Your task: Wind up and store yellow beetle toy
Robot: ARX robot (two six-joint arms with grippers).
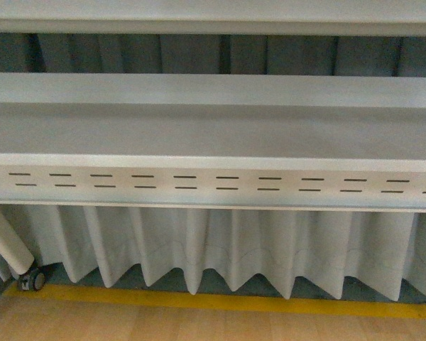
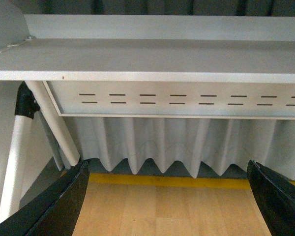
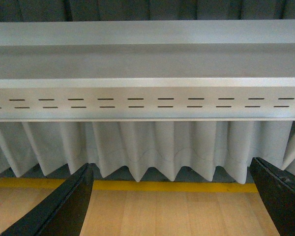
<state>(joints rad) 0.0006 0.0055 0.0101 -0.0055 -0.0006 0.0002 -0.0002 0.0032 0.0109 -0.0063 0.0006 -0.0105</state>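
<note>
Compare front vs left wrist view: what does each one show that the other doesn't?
Front only: a caster wheel on the floor and a second shelf higher up. Left wrist only: the open left gripper and a white table leg with a black joint. Both: the slotted panel, pleated curtain and yellow floor line. No toy in either.

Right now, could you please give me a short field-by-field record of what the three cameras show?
toy: yellow beetle toy not in any view
left gripper: open, empty, above the wooden floor
right gripper: open, empty
ahead: grey shelf unit with a slotted panel
below the shelf: pleated grey curtain
floor marking: yellow line
front view: neither arm visible
</note>
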